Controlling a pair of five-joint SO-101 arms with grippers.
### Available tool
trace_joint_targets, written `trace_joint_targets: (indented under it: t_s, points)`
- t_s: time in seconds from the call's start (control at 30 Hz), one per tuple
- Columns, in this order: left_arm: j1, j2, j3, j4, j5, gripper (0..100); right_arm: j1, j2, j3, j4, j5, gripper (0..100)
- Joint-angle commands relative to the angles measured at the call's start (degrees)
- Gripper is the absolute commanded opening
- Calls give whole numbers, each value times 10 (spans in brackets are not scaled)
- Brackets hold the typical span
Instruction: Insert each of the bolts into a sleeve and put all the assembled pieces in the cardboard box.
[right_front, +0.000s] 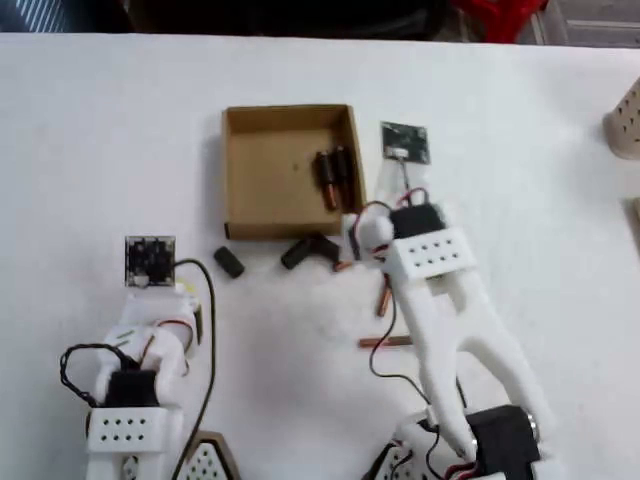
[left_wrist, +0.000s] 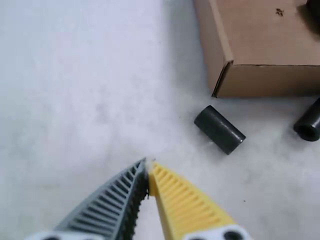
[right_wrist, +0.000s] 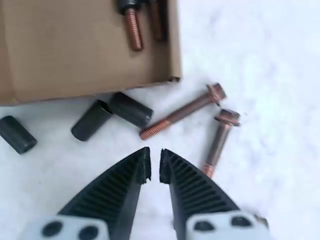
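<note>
At the left, we see the left gripper (left_wrist: 148, 167) low over the white surface (right_front: 90, 130). Its grey and yellow fingers are pressed tip to tip with nothing between them. Ahead of it a lone sleeve (left_wrist: 220, 129) lies on its side, just off the corner of the cardboard box (right_front: 256, 170).

Moving right, a sleeve pair (right_wrist: 112, 114) rests touching end to end in front of the box wall. Inside the box, against its right wall, lie the assembled pieces (right_front: 335, 176). We cannot count them with certainty, as the right wrist view cuts them off, showing copper thread poking from a dark sleeve.

The right gripper (right_wrist: 155, 166) hangs over the surface near the sleeve pair, its dark fingers parted by a narrow slit and holding nothing. Beside them lie two loose bolts (right_wrist: 181, 112), heads close together, one thread end hidden behind a finger. A third bolt (right_front: 385, 342) lies beside the right arm.
</note>
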Motion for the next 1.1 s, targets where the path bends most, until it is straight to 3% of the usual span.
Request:
trace_joint_targets:
  t_s: [0.0, 0.2, 0.33, 0.43, 0.87, 1.07]
  points:
    - [4, -7, -3, -11, -4, 24, 65, -40, 40, 88, 158, 19]
    - [5, -7, -3, -11, -4, 24, 176, -41, 113, 121, 322, 16]
    - [5, -7, -3, -11, -4, 24, 188, -42, 119, 203, 447, 16]
    - [5, -7, -3, -11, -4, 24, 189, -42, 120, 248, 499, 16]
    - [5, -7, -3, -10, -4, 24, 199, -36, 224, 61, 523, 16]
    - [5, -7, -3, -9, -4, 24, 207, -32, 225, 16, 462, 16]
